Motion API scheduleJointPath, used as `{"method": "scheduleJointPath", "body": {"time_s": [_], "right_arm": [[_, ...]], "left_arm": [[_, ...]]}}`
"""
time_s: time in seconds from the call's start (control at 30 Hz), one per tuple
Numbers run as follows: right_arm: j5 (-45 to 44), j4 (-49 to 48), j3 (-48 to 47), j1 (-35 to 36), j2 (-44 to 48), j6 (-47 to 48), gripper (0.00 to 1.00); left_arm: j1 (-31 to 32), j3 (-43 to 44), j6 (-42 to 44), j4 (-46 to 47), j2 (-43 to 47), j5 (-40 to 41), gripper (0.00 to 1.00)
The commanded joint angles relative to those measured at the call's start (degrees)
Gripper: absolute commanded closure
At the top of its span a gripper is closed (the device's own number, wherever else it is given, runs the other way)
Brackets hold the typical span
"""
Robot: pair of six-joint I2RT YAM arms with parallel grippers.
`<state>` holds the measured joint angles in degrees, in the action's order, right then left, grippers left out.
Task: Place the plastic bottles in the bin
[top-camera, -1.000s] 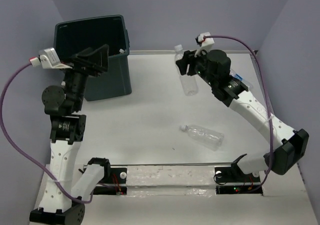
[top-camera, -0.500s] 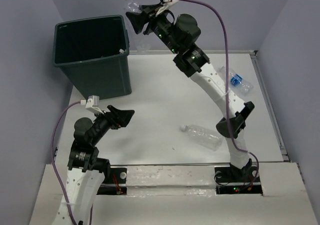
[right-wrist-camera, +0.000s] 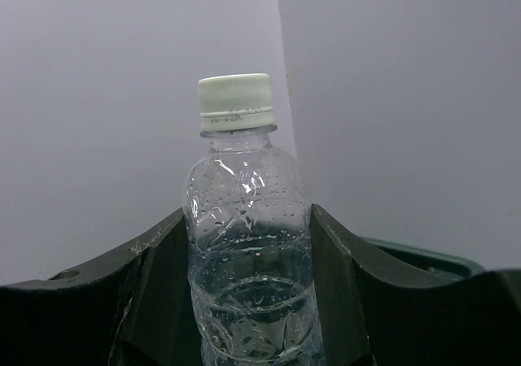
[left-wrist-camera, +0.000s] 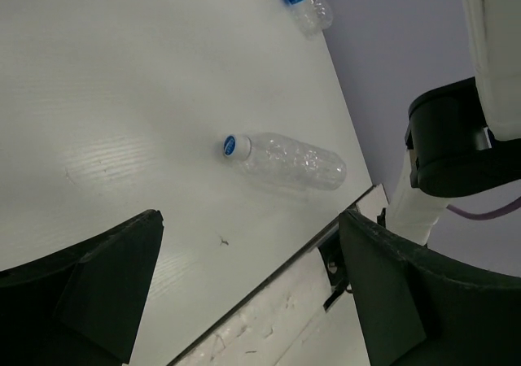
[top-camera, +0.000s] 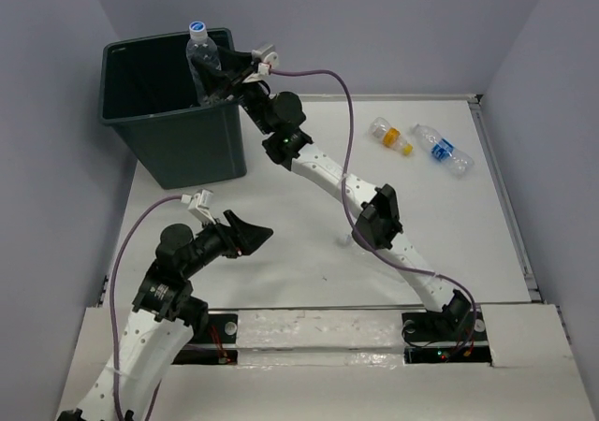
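The right hand [top-camera: 211, 75] has swung across. A second ago it held its bottle [top-camera: 203, 61] above the middle of the far edge, and half a second ago it was high up past the bin's far right corner. Now the bottle stands upright over the right side of the bin's [top-camera: 192, 150] mouth. The wrist view shows the hand closed on the bottle's body, a finger [right-wrist-camera: 155, 289] on each side, white cap up and a strip of green rim behind. My judgement is that only the release is left for this bottle.

The left hand [top-camera: 247, 237] was over the bin a second ago. It has pulled back to the near left part of the surface [top-camera: 487, 243], where it is spread wide and holds nothing.

The bin stands at the far left corner. Its inside is dark in the top view, so I cannot tell what lies in it.

Three bottles are still out on the surface:
- A clear bottle [left-wrist-camera: 285, 161] lies on its side near the middle of the near edge, mostly hidden under the right arm from above.
- An orange-cap bottle [top-camera: 390, 134] lies toward the far right corner. It shows now that the arm has cleared away.
- A blue-label bottle [top-camera: 442, 148] lies just beside the orange-cap one, also toward the far right corner.

The task looks well short of done — the clear bottle sits closest to the idle left hand.
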<state>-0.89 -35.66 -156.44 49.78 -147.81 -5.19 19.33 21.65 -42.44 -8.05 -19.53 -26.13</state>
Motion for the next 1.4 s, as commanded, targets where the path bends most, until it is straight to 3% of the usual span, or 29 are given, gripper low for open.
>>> {"method": "scheduleJointPath", "body": {"time_s": [0.0, 0.03, 0.07, 0.13, 0.23, 0.43, 0.53, 0.6, 0.67, 0.73, 0.77, 0.87, 1.13, 1.37], "right_arm": [[-3.0, -10.0, 1.1, -0.6, 0.8, 0.7, 0.50], [-2.9, -9.5, 1.7, -0.6, 0.9, 0.9, 0.42], [-2.2, -7.2, -0.2, -0.6, 0.3, 1.6, 0.23], [-0.1, -2.6, -1.5, -0.6, 1.5, 1.8, 0.07], [3.5, -0.5, 4.4, -0.6, 7.3, 2.5, 0.02], [5.8, 12.8, 18.2, -0.6, 27.7, 3.6, 0.00], [4.2, 21.0, 38.6, -2.6, 42.9, 3.3, 0.02], [3.3, 26.1, 47.3, -5.2, 55.2, 2.4, 0.02], [4.7, 31.0, 56.3, -8.7, 63.7, -1.0, 0.03], [6.9, 31.0, 72.3, -15.3, 72.5, -8.1, 0.04], [6.8, 31.1, 77.0, -17.2, 80.8, -10.9, 0.04], [3.2, 33.1, 91.1, -20.0, 94.0, -12.7, 0.04], [-3.5, 45.9, 92.4, -20.6, 107.6, -10.3, 0.05], [-7.3, 48.4, 92.8, -20.6, 114.4, -8.7, 0.05]], "left_arm": [[3.6, -1.5, -2.7, 2.2, -0.9, 1.3, 0.01], [4.5, -1.4, -2.6, 2.8, -2.2, 2.4, 0.01], [6.3, -0.8, -2.3, 3.0, -4.1, 3.3, 0.01], [8.7, 0.3, -0.8, 3.5, -6.3, 6.8, 0.01], [14.8, 3.8, 1.4, 4.6, -11.4, 13.6, 0.01], [30.6, 11.8, 10.8, 9.8, -25.5, 25.2, 0.01], [40.5, 17.1, 17.3, 12.2, -33.4, 31.8, 0.01], [44.9, 21.0, 24.3, 13.8, -39.5, 36.1, 0.01], [48.1, 22.6, 28.9, 15.3, -43.8, 37.5, 0.01], [50.3, 26.1, 34.5, 16.4, -50.8, 37.0, 0.01], [50.7, 27.0, 35.9, 17.3, -53.3, 36.6, 0.01], [50.8, 34.0, 41.4, 19.3, -63.8, 31.2, 0.01], [53.3, 55.9, 55.5, 7.9, -83.0, 27.2, 0.01], [54.5, 65.3, 60.6, -3.6, -93.3, 22.9, 0.01]]}}
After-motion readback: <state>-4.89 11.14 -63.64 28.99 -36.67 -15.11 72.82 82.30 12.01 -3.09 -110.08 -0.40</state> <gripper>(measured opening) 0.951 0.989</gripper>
